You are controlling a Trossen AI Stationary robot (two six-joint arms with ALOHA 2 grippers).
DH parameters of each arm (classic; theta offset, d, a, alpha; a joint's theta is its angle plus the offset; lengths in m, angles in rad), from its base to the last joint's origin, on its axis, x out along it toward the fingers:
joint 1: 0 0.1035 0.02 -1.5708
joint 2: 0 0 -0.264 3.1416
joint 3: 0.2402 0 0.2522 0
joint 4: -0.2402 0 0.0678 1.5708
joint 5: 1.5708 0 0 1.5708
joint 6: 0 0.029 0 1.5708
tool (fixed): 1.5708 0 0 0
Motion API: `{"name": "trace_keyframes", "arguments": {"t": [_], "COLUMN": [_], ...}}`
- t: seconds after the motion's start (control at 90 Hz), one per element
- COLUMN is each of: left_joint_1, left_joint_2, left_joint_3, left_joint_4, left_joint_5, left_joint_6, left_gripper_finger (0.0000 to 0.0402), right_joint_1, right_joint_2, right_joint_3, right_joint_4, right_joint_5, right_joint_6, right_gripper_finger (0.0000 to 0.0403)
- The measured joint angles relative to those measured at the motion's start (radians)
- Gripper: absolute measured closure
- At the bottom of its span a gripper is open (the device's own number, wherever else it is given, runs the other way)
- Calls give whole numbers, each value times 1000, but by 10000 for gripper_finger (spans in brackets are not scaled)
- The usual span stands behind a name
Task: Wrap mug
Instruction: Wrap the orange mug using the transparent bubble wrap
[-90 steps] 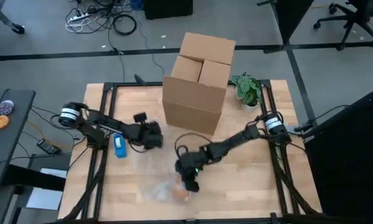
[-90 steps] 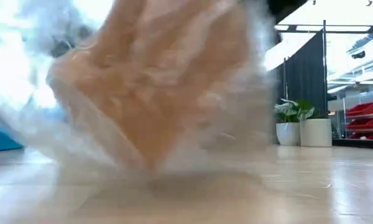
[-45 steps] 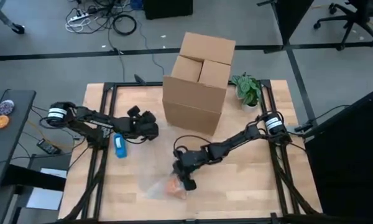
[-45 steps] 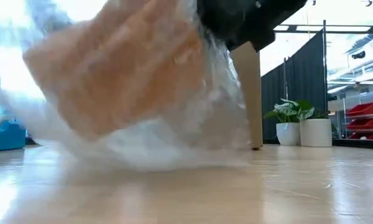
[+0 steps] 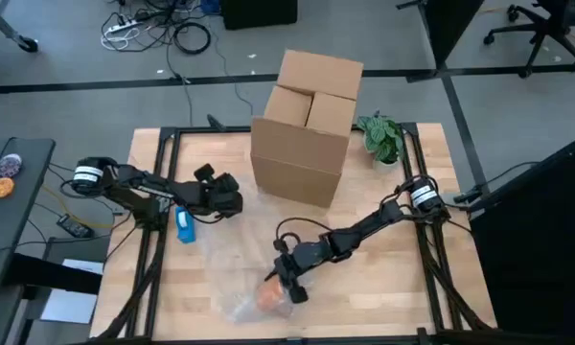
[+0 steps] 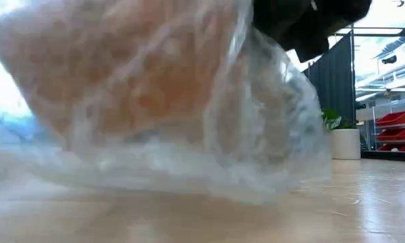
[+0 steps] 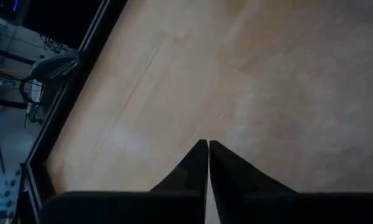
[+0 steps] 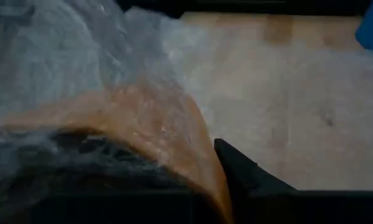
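Observation:
An orange mug (image 5: 271,293) lies near the table's front edge inside a loose sheet of clear bubble wrap (image 5: 238,305). In the low view the wrapped mug (image 6: 121,88) fills the picture, tilted, with the wrap (image 6: 277,135) bunched on the table beneath it. My right gripper (image 5: 289,285) is at the mug's right side and shut on it. My left gripper (image 5: 232,201) hovers shut over bare wood at the left, touching nothing. My right gripper has the mug by its rim wall (image 8: 196,146), through the bubble wrap. One finger (image 8: 242,171) shows outside the wall; the other is hidden under wrap and mug. The fingers come in slanting from the table's right. The mug sits tilted, with wrap trailing onto the table.
A tall cardboard box (image 5: 307,125) stands at the far middle, with a small potted plant (image 5: 381,139) to its right. A blue object (image 5: 184,225) lies on the table just below my left arm. Bare wood lies between the two arms.
My right gripper has carried the wrapped mug a little to the left and then toward the table's near edge, and the mug has turned in the hold while the wrap spread out below it. My left gripper has drawn back toward the table's left and far side.

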Motion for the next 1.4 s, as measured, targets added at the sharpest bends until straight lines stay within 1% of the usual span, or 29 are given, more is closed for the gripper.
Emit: {"name": "trace_keyframes", "arguments": {"t": [0.078, 0.144, 0.267, 0.356, 0.433, 0.522, 0.589, 0.644, 0.756, 0.856, 1.0, 1.111, 1.133, 1.167, 1.244, 1.344, 1.4], "left_joint_1": [0, 0, -1, -2, -31, -88, -147, -200, -273, -289, -258, -209, -199, -181, -141, -95, -73], "left_joint_2": [0, 0, -8, -24, -41, -59, -69, -70, -35, 39, 185, 283, 294, 310, 335, 334, 322], "left_joint_3": [8, 32, 105, 166, 208, 238, 242, 231, 176, 119, 58, 54, 55, 59, 59, 60, 58], "left_joint_4": [-4, -34, -162, -243, -247, -222, -179, -101, 141, 315, 451, 455, 460, 461, 464, 468, 463], "left_joint_5": [-6, -13, -72, -95, -65, 11, 54, 86, 164, 178, 147, 95, 70, 62, 16, 6, 7], "left_joint_6": [2, 17, 29, 26, 20, 10, -29, -57, -61, -72, -94, -83, -78, -71, -48, -12, 13], "left_gripper_finger": [402, 402, 402, 402, 402, 402, 402, 402, 402, 402, 402, 402, 402, 402, 402, 402, 402], "right_joint_1": [-6, -5, 5, 14, 20, 27, 32, 34, 35, 40, 57, 69, 71, 71, 70, 51, 40], "right_joint_2": [74, 141, 220, 234, 228, 212, 201, 188, 166, 157, 137, 115, 109, 103, 82, 70, 67], "right_joint_3": [-8, -3, 6, 7, 6, 4, 0, 0, 1, 1, 1, 5, 5, 6, 8, 13, 15], "right_joint_4": [99, 147, 302, 329, 313, 288, 273, 253, 219, 204, 191, 157, 143, 130, 78, 21, -12], "right_joint_5": [-55, -89, -116, -115, -106, -97, -96, -88, -73, -61, -42, -47, -53, -67, -94, -152, -166], "right_joint_6": [121, 204, 242, 252, 234, 200, 172, 153, 79, 13, -87, -133, -140, -141, -111, -10, 44], "right_gripper_finger": [402, 403, 403, 403, 403, 403, 403, 403, 403, 403, 403, 403, 403, 403, 403, 403, 403]}}
